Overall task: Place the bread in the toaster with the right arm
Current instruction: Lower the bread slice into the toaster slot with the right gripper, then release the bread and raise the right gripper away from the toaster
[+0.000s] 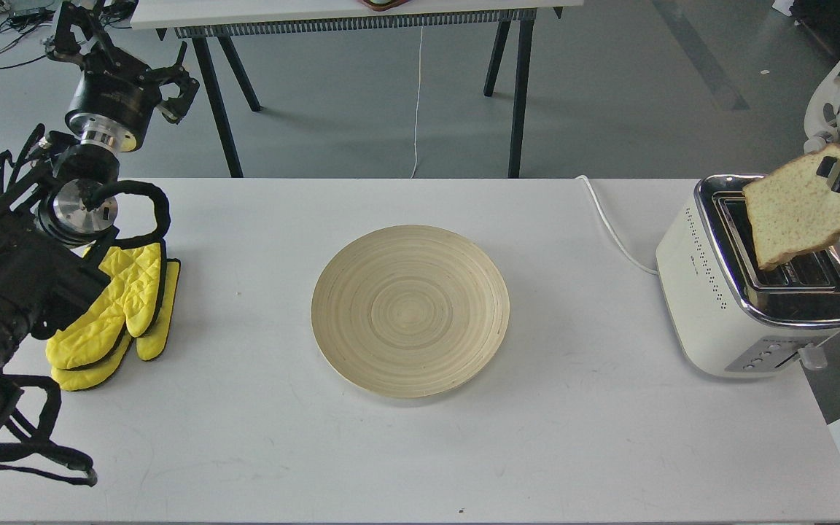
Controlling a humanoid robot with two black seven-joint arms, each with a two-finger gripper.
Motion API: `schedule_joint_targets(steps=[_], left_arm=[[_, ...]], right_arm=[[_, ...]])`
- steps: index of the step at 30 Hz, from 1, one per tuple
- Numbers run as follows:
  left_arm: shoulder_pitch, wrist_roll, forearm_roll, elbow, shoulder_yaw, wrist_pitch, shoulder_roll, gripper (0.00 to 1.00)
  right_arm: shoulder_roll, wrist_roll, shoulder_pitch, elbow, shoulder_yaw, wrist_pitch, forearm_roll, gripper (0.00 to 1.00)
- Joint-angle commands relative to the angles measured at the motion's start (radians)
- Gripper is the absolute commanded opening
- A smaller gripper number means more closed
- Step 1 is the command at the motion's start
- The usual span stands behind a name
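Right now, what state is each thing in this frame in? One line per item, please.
bread: held tilted above the toaster, lower corner at the slots, not yet dropped in.
toaster: upright at the table's right edge, cord attached.
right gripper: shut on the bread's top edge.
left gripper: raised off the table, fingers apart, holding nothing.
wooden plate: flat at table centre, nothing on it.
yellow mitts: stacked flat at the left.

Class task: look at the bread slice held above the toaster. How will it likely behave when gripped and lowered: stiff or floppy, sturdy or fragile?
The bread, pinched at one edge by the right gripper, hangs tilted yet flat, so it is probably fairly stiff and light. Being thin and soft-looking, it may dent or tear if it snags the toaster.
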Motion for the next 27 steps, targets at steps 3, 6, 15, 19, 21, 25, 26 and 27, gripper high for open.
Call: schedule_joint_targets(steps=[3,6,15,19,21,25,26,27], left_arm=[[0.000,0.000,0.000,0.000,0.000,0.000,-0.001,1.00],[0.000,0.000,0.000,0.000,0.000,0.000,-0.001,1.00],[0.000,0.000,0.000,0.000,0.000,0.000,-0.001,1.00],[0.000,0.000,0.000,0.000,0.000,0.000,-0.001,1.00],[0.000,0.000,0.000,0.000,0.000,0.000,-0.001,1.00],[0.000,0.001,0.000,0.000,0.000,0.000,-0.001,1.00],[0.000,0.000,0.000,0.000,0.000,0.000,-0.001,1.00],[0.000,0.000,0.000,0.000,0.000,0.000,-0.001,1.00]], right_arm=[[0.003,-0.002,-0.028,0.000,0.001,0.000,0.000,0.05],[0.003,-0.004,-0.035,-0.001,-0.001,-0.002,0.003,0.05],[0.037,-0.006,-0.066,-0.006,0.005,-0.034,0.020,0.34],[0.044,-0.002,-0.068,-0.006,0.009,-0.043,0.026,0.49],[0.050,-0.002,-0.066,-0.008,0.009,-0.043,0.070,0.51],[0.054,0.005,-0.066,-0.008,0.018,-0.040,0.136,0.61],[0.055,0.010,-0.066,-0.009,0.028,-0.043,0.138,0.69],[0.060,0.013,-0.066,-0.011,0.041,-0.044,0.138,0.82]])
